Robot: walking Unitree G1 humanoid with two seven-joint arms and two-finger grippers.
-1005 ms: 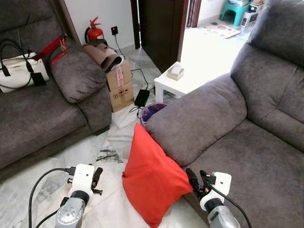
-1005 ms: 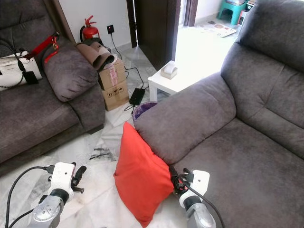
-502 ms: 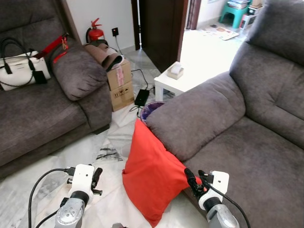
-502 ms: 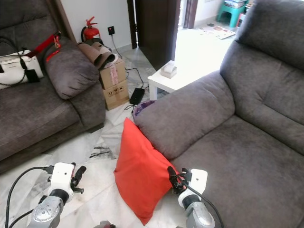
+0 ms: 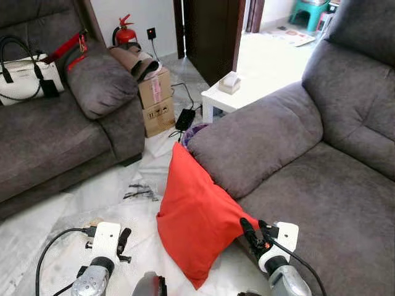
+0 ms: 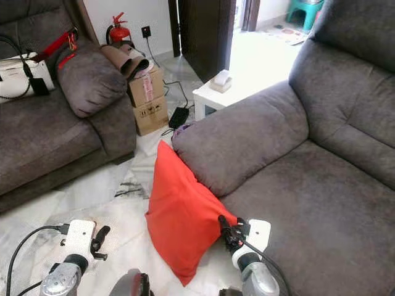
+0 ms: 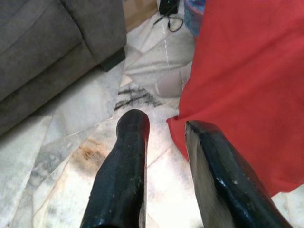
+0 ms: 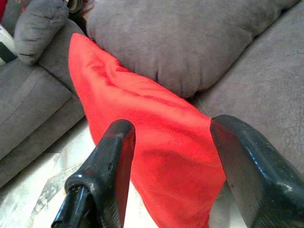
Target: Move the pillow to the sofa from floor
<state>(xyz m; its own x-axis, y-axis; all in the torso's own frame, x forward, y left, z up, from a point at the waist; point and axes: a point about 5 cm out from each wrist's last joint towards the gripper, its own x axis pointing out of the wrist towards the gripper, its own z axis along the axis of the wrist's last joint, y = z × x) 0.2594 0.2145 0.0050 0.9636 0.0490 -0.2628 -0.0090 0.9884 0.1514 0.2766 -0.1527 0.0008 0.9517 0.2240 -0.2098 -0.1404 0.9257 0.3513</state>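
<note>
A red pillow (image 5: 194,213) stands on edge on the marble floor, leaning against the front of the grey sofa (image 5: 321,185) under its armrest (image 5: 259,145). My right gripper (image 5: 250,233) is open at the pillow's right-hand corner. In the right wrist view the pillow (image 8: 156,128) lies between the two spread fingers (image 8: 116,156). My left gripper (image 5: 123,242) is open low over the floor, a short way left of the pillow. The left wrist view has the pillow's edge (image 7: 242,80) just beside one finger (image 7: 209,156), not gripped.
A second grey sofa (image 5: 55,135) with a white handbag (image 5: 24,74) is at the left. Cardboard boxes (image 5: 155,102), a fire extinguisher (image 5: 125,34), a white side table (image 5: 237,92), a purple bin (image 5: 194,131) and a black adapter with cables (image 5: 184,117) lie beyond the pillow.
The whole picture has shifted, so the camera has moved forward and down. The right gripper stays at the pillow's corner; the left gripper sits lower in the picture.
</note>
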